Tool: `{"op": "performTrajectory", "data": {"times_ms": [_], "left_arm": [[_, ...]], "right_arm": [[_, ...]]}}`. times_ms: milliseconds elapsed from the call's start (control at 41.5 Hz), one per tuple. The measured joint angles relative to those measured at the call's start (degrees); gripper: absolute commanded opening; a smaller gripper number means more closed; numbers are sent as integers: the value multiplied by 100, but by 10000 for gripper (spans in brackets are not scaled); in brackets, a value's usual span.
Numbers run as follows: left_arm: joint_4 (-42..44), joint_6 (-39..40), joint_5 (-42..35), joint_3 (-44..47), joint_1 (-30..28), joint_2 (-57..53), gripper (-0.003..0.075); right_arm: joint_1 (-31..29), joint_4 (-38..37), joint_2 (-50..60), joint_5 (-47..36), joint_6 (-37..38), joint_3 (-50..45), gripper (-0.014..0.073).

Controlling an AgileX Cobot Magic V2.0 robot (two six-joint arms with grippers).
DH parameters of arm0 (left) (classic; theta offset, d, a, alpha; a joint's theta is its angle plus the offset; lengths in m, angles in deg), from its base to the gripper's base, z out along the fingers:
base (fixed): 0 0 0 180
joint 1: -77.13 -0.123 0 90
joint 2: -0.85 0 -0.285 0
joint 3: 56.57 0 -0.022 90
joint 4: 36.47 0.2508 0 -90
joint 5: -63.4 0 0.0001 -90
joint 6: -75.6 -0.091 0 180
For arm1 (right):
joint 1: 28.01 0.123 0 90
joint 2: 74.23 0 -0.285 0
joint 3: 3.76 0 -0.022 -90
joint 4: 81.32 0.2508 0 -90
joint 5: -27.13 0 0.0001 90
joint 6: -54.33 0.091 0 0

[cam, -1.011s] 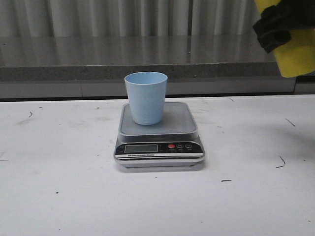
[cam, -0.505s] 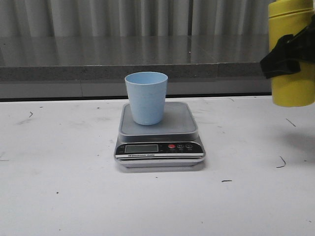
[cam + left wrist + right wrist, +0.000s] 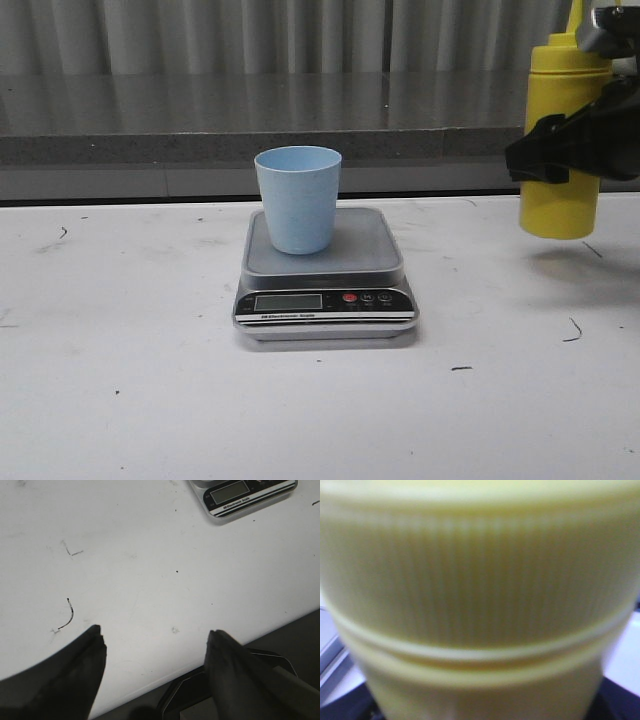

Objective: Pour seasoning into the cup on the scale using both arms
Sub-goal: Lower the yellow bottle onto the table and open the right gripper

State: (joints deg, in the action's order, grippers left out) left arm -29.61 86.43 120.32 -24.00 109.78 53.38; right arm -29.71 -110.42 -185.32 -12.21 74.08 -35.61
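Observation:
The pale blue cup [image 3: 297, 198] stands upright on the platform of the silver-grey scale [image 3: 370, 255] at the middle of the table. My right gripper [image 3: 562, 150] is shut on the yellow seasoning bottle [image 3: 560, 90], which it holds upright at the far right, its base just above the table, well to the right of the cup. The blurred ribbed cap of the bottle [image 3: 480, 590] fills the right wrist view and hides the fingers. My left gripper [image 3: 155, 636] is open and empty over the bare table near its front edge. The scale's display end [image 3: 240, 495] shows far from it.
A grey ledge [image 3: 200, 145] and a ribbed wall run along the back of the white table [image 3: 120, 380]. The tabletop bears small dark scuff marks [image 3: 572, 330]. The table's front edge and a dark base [image 3: 235, 680] lie under the left gripper.
The yellow bottle in my right gripper has turned upright, nozzle up, and has come down and a little to the left. The cup and the scale have not moved.

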Motion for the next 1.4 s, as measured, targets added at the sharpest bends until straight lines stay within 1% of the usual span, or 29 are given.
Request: {"op": "performTrajectory", "data": {"times_ms": [241, 505, 554, 722, 794, 842, 963, 1083, 1131, 1252, 1396], "left_arm": [[0, 0, 0, 0, 0, 0, 427], [0, 0, 0, 0, 0, 0, 427], [0, 0, 0, 0, 0, 0, 427], [0, 0, 0, 0, 0, 0, 427], [0, 0, 0, 0, 0, 0, 427], [0, 0, 0, 0, 0, 0, 427], [0, 0, 0, 0, 0, 0, 427], [0, 0, 0, 0, 0, 0, 427], [0, 0, 0, 0, 0, 0, 427], [0, 0, 0, 0, 0, 0, 427], [0, 0, 0, 0, 0, 0, 427]], "right_arm": [[0, 648, -537, -319, -452, 0, 342], [0, 834, -921, -943, -778, 11, 346], [0, 840, -944, -985, -791, 22, 365], [0, 849, -957, -1016, -800, 31, 522], [0, 849, -957, -1016, -803, 31, 558], [0, 849, -957, -992, -803, 31, 565], [0, 852, -875, -560, -803, 31, 562], [0, 852, -569, 193, -803, 31, 562], [0, 852, -383, 627, -743, 31, 562], [0, 861, 154, 1330, -447, -63, 562], [0, 865, 833, 1792, -179, -329, 562]]}}
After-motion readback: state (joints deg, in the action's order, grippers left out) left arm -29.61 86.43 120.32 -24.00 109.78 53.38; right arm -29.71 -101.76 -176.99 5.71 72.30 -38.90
